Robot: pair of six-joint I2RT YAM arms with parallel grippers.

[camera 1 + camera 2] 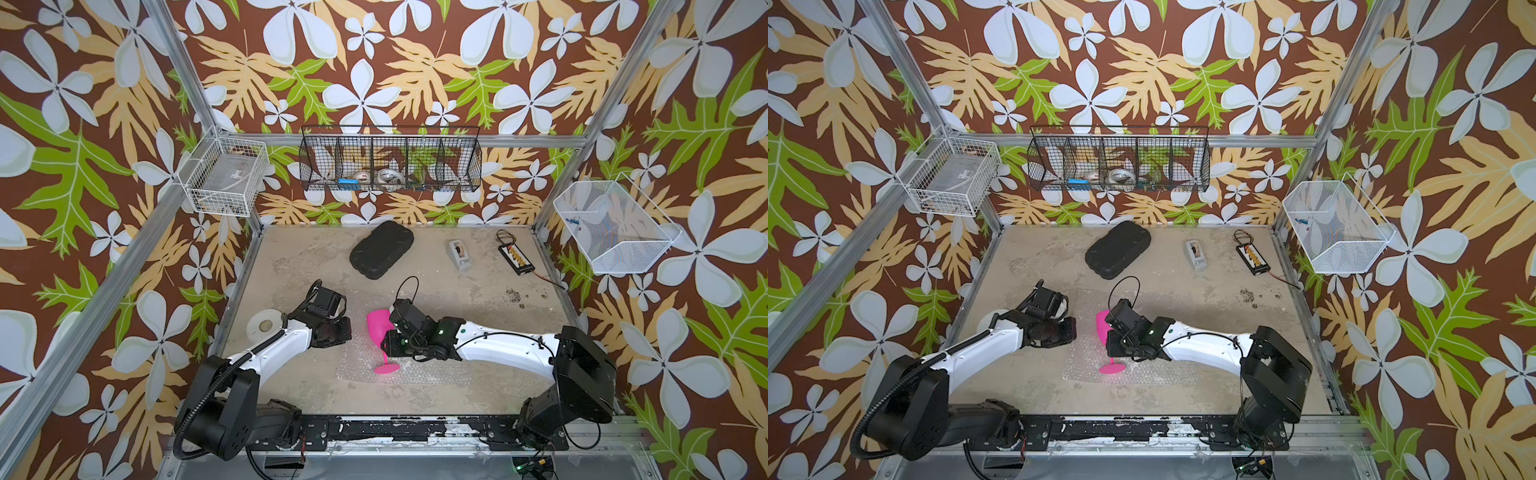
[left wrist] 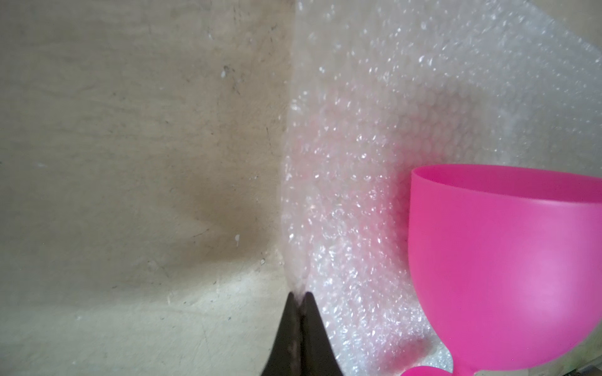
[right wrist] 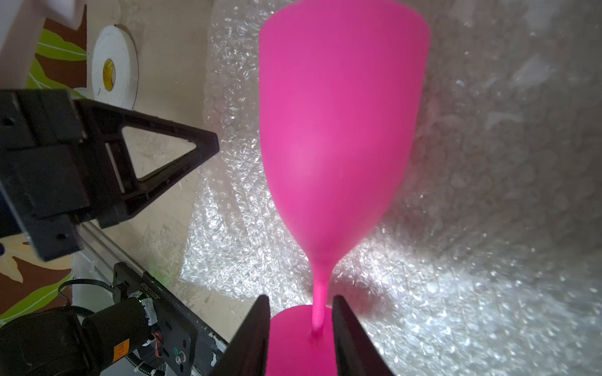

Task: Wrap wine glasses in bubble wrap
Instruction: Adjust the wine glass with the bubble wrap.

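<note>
Goblet: lying on its side on the bubble wrap, cup pointing twd the far wall, foot twd my base
L gripper: jaws closed tight, pinching the wrap's edge on my L side, I think; the film betw. the tips is hard to make out
R gripper: jaws standing narrowly apart, flanking the stem just above the foot, not touching it
Done: sheet is lying spread on the table, glass resting on it
Left: nothing is covering the glass yet; fold-over, rolling and tucking are all waiting
Progress: I'm judging it early
</note>
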